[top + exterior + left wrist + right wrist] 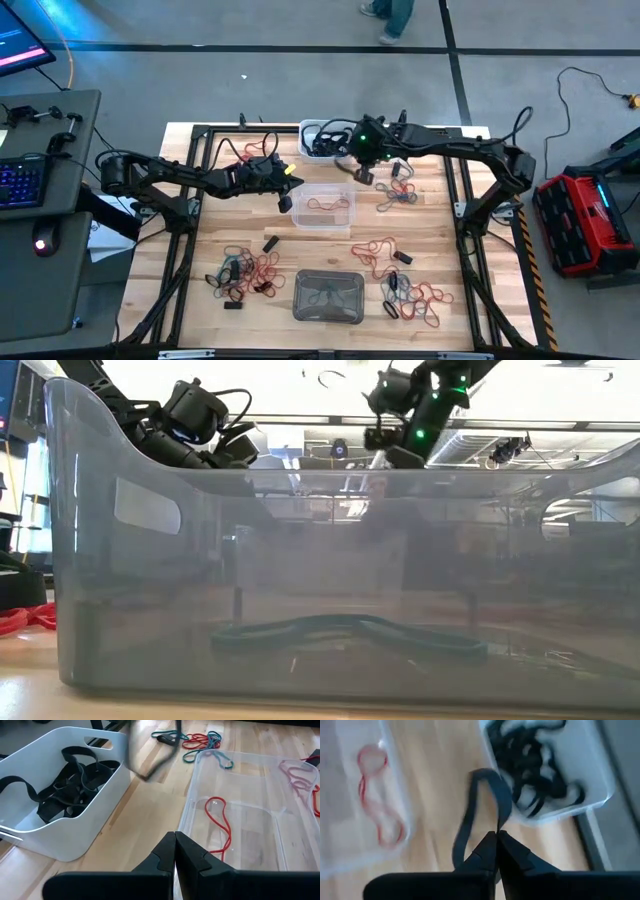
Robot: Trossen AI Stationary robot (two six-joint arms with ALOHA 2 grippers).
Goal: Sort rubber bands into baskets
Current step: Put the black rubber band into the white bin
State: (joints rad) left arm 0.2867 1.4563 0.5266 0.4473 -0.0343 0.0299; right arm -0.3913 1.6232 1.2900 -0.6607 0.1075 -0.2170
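Your right gripper (497,834) pinches a thin black rubber loop (482,802) beside the opaque white plastic basket (600,775); your left gripper (174,836) is closed, empty.

Rubber bands (60,782) in basket (107,785), others (250,272) around.

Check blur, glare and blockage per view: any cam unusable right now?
Right wrist view: motion-smeared, white basket and held black band soft. Left wrist view: sharp on the clear basket, only the dangling band blurred. Low view: grey basket fills the frame, hazing the room behind. High view: evenly lit, no glare on the table.
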